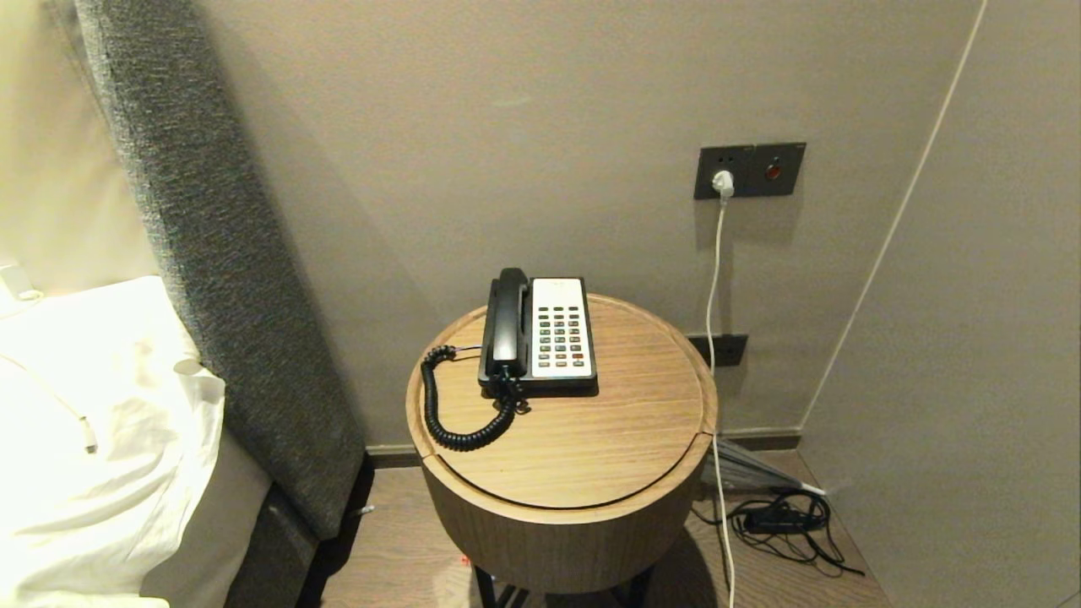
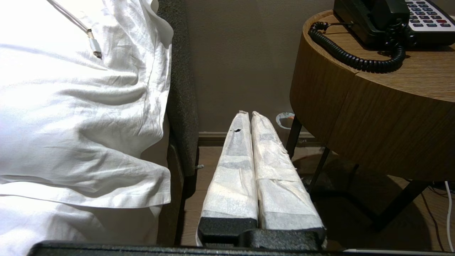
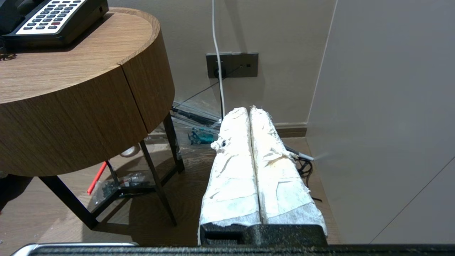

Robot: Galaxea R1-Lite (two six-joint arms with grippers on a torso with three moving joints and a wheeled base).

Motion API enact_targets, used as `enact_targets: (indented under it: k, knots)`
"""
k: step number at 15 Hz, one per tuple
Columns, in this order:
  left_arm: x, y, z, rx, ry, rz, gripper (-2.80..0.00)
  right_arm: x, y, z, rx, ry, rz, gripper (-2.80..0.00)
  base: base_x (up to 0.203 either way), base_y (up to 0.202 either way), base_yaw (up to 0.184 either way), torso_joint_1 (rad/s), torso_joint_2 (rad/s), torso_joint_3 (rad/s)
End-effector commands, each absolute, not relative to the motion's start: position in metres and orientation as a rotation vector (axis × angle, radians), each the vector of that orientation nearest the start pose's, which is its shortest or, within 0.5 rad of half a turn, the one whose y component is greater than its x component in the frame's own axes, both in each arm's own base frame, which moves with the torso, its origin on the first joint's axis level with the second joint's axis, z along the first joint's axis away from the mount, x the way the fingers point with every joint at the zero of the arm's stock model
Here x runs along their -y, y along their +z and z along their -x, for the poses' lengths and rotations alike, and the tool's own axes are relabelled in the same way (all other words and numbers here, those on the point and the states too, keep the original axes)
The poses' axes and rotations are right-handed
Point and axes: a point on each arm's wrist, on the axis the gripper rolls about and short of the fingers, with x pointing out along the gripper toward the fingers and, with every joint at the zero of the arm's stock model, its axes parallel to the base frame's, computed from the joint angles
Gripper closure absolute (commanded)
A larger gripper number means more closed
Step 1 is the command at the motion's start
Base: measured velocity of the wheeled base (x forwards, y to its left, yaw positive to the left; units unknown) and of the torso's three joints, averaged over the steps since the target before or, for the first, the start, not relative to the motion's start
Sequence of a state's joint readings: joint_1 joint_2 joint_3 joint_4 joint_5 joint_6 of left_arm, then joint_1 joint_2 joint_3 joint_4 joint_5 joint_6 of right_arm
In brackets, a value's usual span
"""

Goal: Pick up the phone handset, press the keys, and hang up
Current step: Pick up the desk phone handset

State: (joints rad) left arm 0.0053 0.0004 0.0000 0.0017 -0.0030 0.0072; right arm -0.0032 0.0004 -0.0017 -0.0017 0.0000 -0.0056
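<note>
Phone handset (image 1: 509, 325), our long black plastic receiver, lies cradled on the left side of the black-and-white phone base (image 1: 559, 331), toward the back of the round wooden side table (image 1: 591, 439). Its black coiled cord (image 1: 460, 414) loops near the table's left edge. Our left gripper (image 2: 247, 114) hangs low between bed and table, tape-wrapped fingers pressed together, empty. Our right gripper (image 3: 249, 108), likewise closed and empty, hangs between table and wall.

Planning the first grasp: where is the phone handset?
Head view: the phone handset lies cradled on the left side of the phone base, atop the round wooden table.
</note>
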Motion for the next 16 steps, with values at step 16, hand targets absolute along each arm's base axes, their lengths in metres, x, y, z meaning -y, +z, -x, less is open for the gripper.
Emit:
enact_targets:
  k: [16]
  knots:
    - [0.0,0.0744,0.0228,-0.011,0.011,-0.012,0.0,-0.0001,0.076,0.023,0.005,-0.003,0.006,0.0,0.0,0.0,0.0,0.001,0.0,-0.096]
